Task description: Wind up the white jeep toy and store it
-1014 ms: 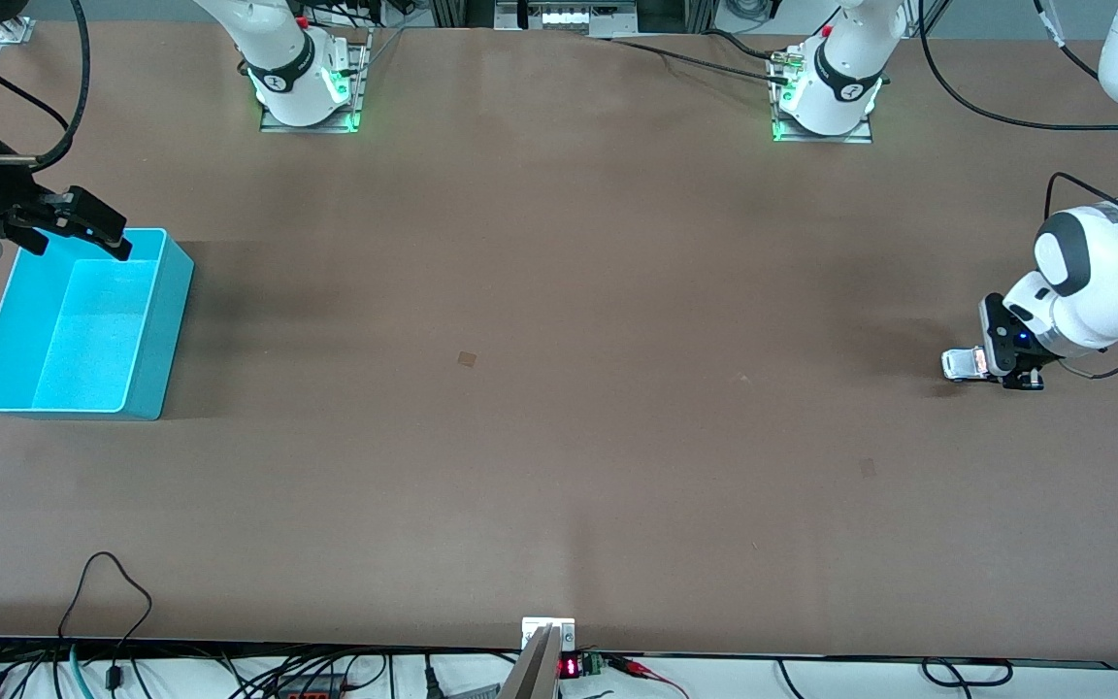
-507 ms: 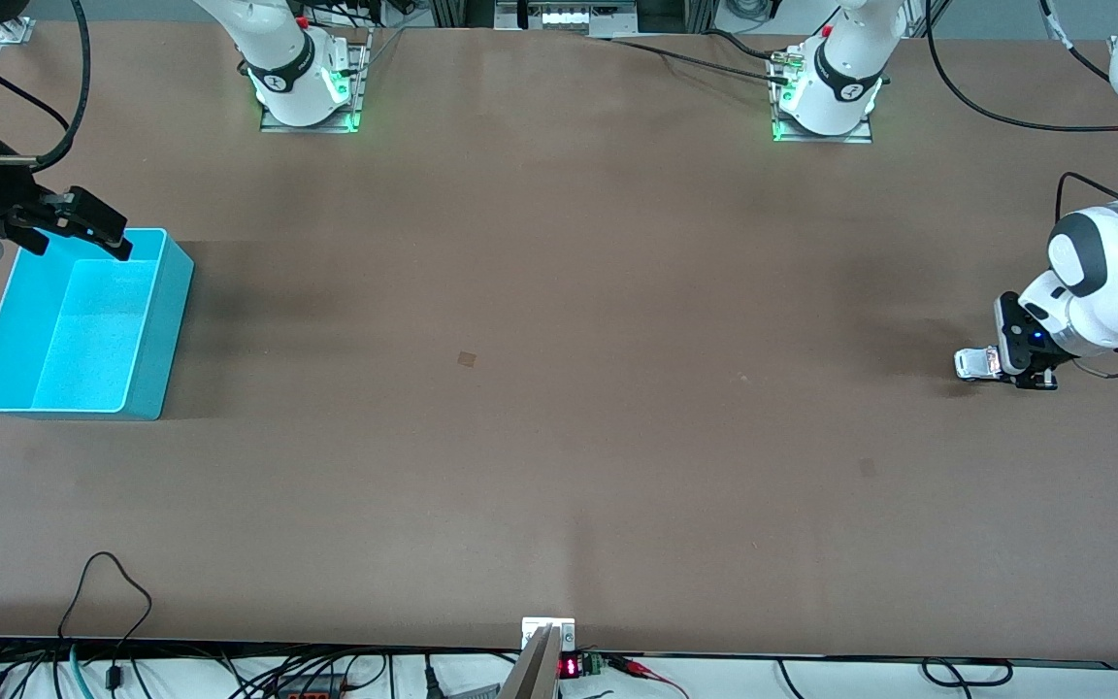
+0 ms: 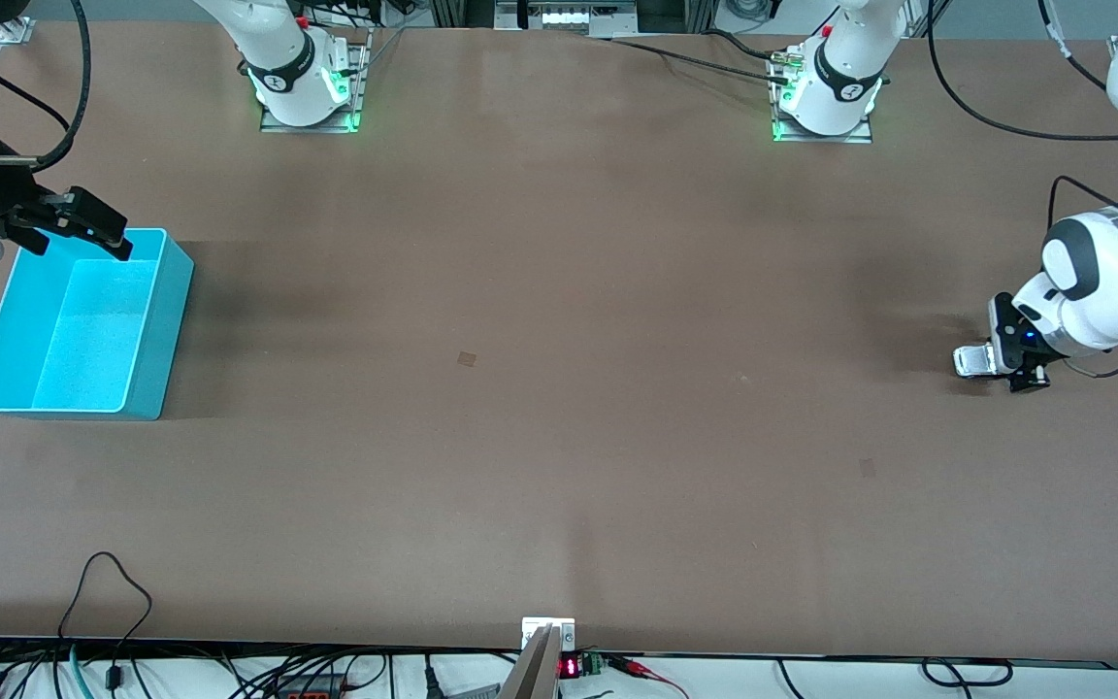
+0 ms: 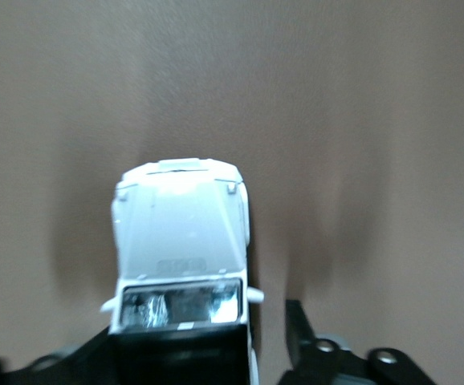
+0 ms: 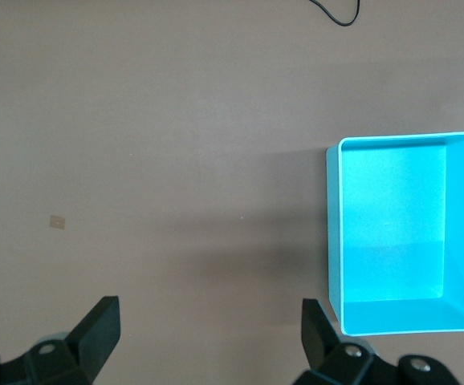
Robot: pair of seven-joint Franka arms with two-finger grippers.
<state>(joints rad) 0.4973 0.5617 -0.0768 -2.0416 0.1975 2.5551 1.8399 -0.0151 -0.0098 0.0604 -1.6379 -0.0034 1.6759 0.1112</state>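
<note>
The white jeep toy (image 3: 972, 360) sits on the brown table near the left arm's end. In the left wrist view the jeep (image 4: 181, 233) shows its white bonnet, windscreen and black rear roof. My left gripper (image 3: 1002, 370) is low at the table, opening around the jeep's rear, with the jaws (image 4: 196, 357) on either side of the black section. My right gripper (image 3: 80, 236) is open and empty, waiting over the edge of the blue bin (image 3: 153, 330). It is open in the right wrist view too (image 5: 208, 325).
The blue bin (image 5: 333, 241) is open-topped and empty, at the right arm's end of the table. A small tape mark (image 3: 466, 358) lies mid-table. Cables run along the table edge nearest the front camera.
My left gripper has dragged the jeep a short way along the table toward the left arm's end, then a touch back. The right arm has not moved.
</note>
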